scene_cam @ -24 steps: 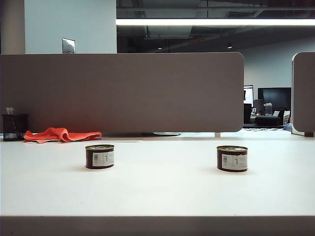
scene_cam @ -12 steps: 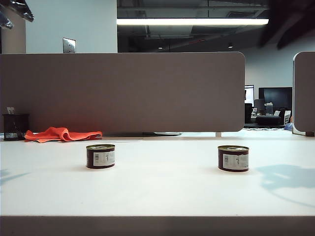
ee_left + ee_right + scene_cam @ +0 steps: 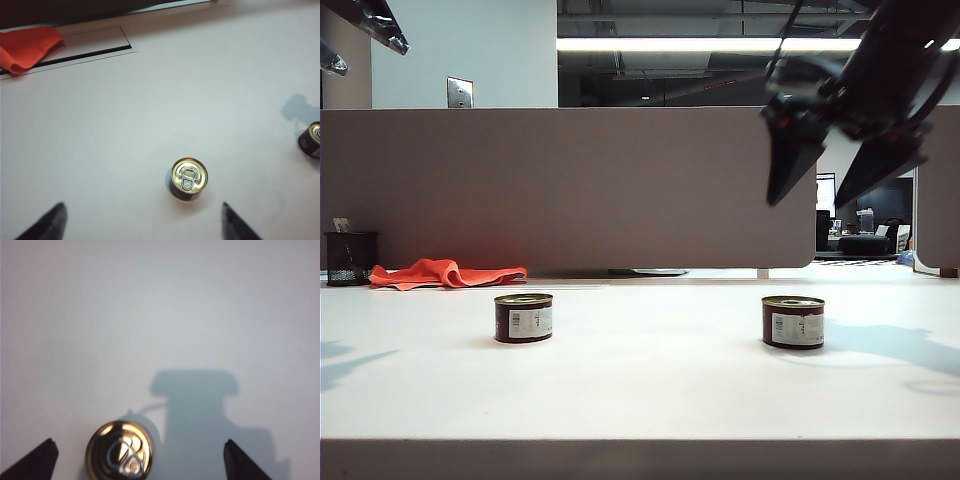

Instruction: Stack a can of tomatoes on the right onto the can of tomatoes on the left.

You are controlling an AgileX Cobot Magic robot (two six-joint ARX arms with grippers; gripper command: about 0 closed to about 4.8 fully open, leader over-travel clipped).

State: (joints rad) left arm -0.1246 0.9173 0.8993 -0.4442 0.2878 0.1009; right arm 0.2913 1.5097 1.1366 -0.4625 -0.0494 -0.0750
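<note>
White surface (image 3: 650,390) carries two short tins of tomatoes, both upright and well apart. The right tin (image 3: 793,322) stands on the right side of the exterior view, the left tin (image 3: 523,318) on the left side, each with a gold pull-ring lid and a dark label.

The right hand (image 3: 825,185) hangs high above the right tin, a little to its right in the exterior view, its two dark fingers pointing down and spread wide with nothing between them. From the right wrist view the right tin (image 3: 119,451) lies between the two fingertips (image 3: 35,460), closer to one of them than the other, far below and touching neither. The hand's shadow falls on the surface just beside the tin.

The left hand (image 3: 355,40) shows only at the top left corner of the exterior view, well above and to the left of the left tin. In the left wrist view its fingertips (image 3: 47,225) stand spread and empty, with the left tin (image 3: 188,178) on the surface between them, nearer one tip. The right tin (image 3: 312,139) shows at the edge of that view.

An orange cloth (image 3: 445,273) lies at the back left of the surface, beside a dark cup (image 3: 350,258), in front of a grey partition (image 3: 570,185).
</note>
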